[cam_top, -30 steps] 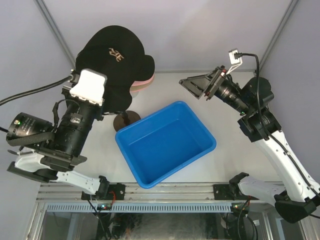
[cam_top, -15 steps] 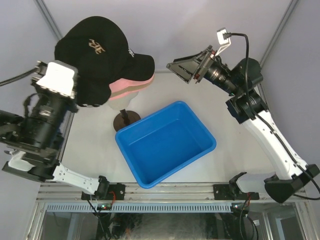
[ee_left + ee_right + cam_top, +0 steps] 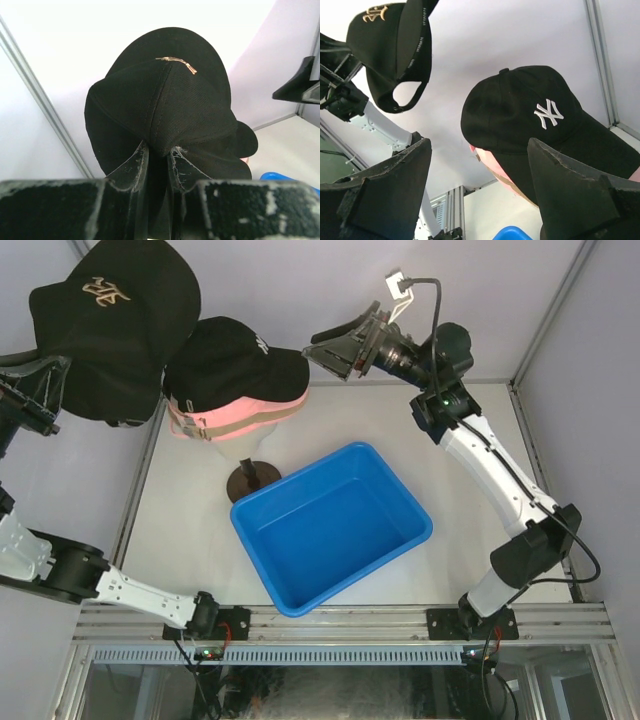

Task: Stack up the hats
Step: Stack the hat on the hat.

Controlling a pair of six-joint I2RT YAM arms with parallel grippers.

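My left gripper (image 3: 60, 388) is shut on the black cap with the small orange mark (image 3: 110, 320) and holds it high at the far left, clear of the stack. In the left wrist view the fingers (image 3: 135, 165) pinch that cap's crown fabric (image 3: 160, 95). The black NY cap (image 3: 235, 362) sits on top of a pink cap (image 3: 235, 420) with a tan edge under it, all on the mannequin head. My right gripper (image 3: 335, 350) is open and empty just right of the NY cap's brim. The right wrist view shows the NY cap (image 3: 530, 120), the pink cap (image 3: 502, 172) and the held cap (image 3: 390, 45).
The mannequin's brown base (image 3: 252, 480) stands on the white table. A blue plastic bin (image 3: 330, 525) lies in the middle, close to that base. Grey enclosure walls and metal posts (image 3: 110, 300) stand behind and at the sides.
My left gripper has carried the orange-marked black cap up and to the left, off the stack, uncovering the NY cap. My right gripper has swung left towards the stack.
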